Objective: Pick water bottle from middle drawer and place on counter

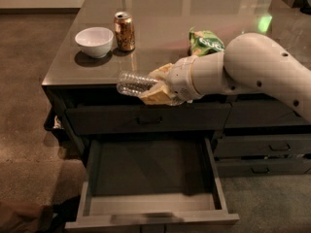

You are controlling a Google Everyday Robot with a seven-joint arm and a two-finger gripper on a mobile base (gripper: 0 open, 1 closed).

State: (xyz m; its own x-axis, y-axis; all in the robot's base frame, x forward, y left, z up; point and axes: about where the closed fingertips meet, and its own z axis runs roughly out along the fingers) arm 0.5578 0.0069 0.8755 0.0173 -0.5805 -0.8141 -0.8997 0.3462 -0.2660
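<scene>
Counter (pixel 160 38) carries bowl (pixel 95 41), can (pixel 124 31), green bag (pixel 206 41); gripper (pixel 153 85) clamps water bottle (pixel 132 83) sideways at counter's front edge; middle drawer (pixel 91 178) open below.

Pincer (pixel 154 85) holding water bottle (pixel 131 83) at counter (pixel 160 23) front edge, bare slab ahead, bowl (pixel 95 41) and can (pixel 125 31) left, green bag (pixel 206 41) right

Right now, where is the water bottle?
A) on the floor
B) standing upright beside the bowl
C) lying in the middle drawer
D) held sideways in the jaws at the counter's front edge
D: the gripper, above the open middle drawer, has its jaws shut on the water bottle, which lies horizontal at the counter's front edge.
</scene>
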